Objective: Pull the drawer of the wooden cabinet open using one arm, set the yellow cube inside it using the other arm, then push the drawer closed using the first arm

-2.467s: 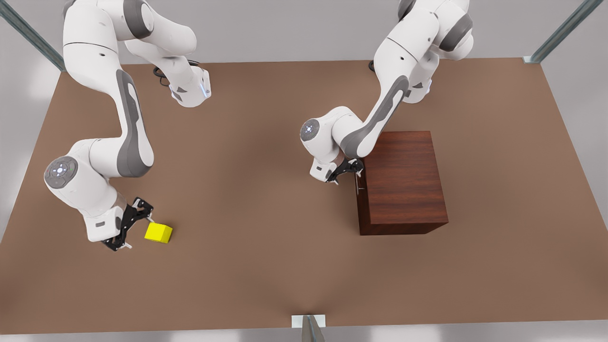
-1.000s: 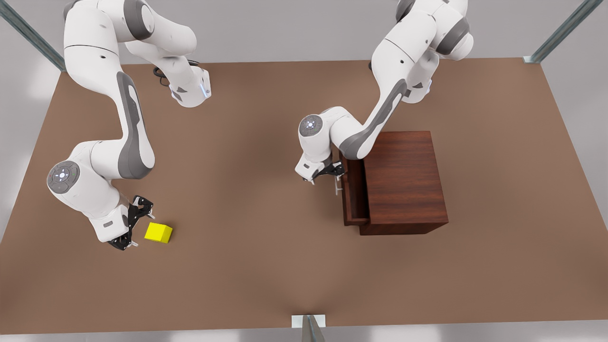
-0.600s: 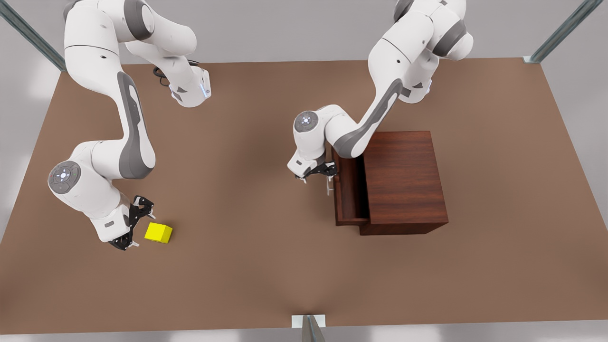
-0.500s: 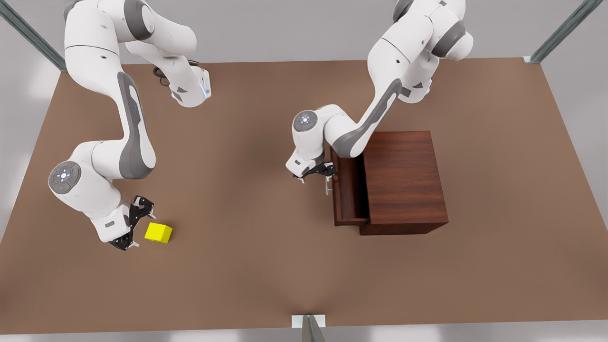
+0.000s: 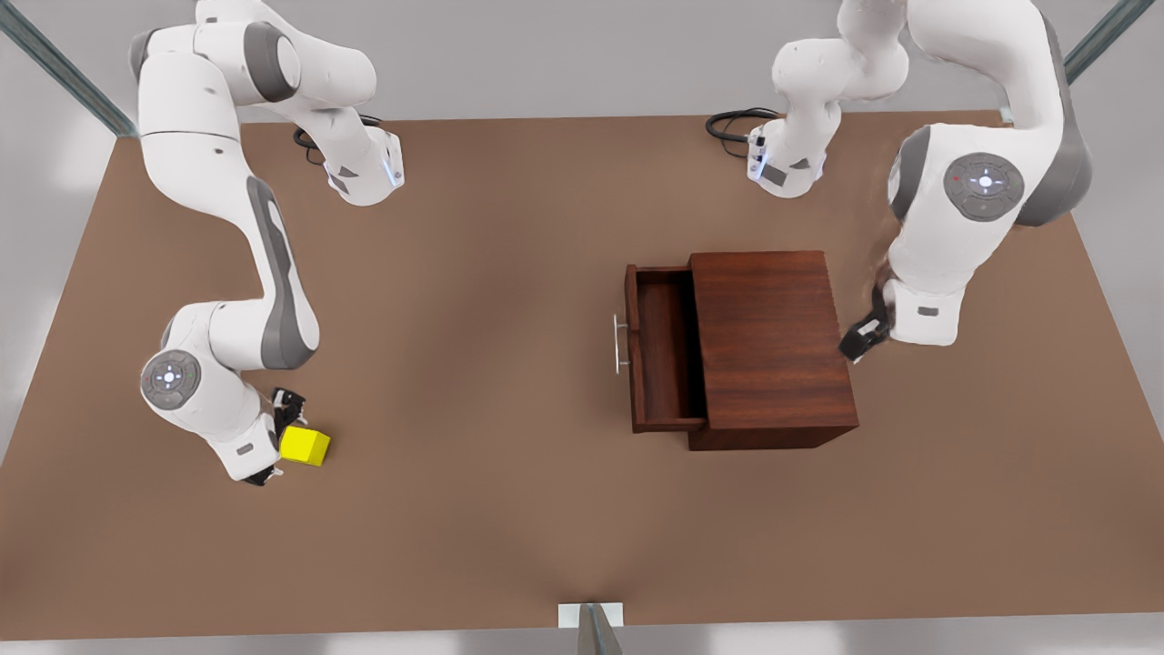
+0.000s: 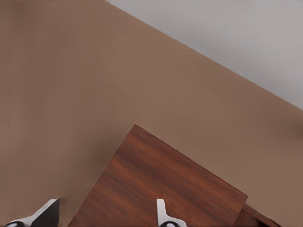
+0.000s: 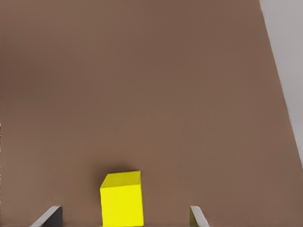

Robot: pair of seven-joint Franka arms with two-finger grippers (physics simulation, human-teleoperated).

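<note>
The yellow cube (image 5: 305, 447) sits on the brown surface (image 5: 473, 473), far from the pulled-out drawer (image 5: 659, 355). The right tool (image 7: 125, 218) is spread wide around it. It looks hard and light, so pinch two flat sides. The left tool (image 5: 864, 339) waits released by the wooden cabinet (image 5: 773, 346).

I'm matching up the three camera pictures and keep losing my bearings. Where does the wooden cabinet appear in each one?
Front view: the cabinet stands right of centre on the table, its drawer pulled open toward the front view's left.
Left wrist view: the cabinet's top runs along the lower edge, between the left gripper's fingers.
Right wrist view: not in it; the yellow cube sits there instead.
Shared landmark: the brown table.
</note>
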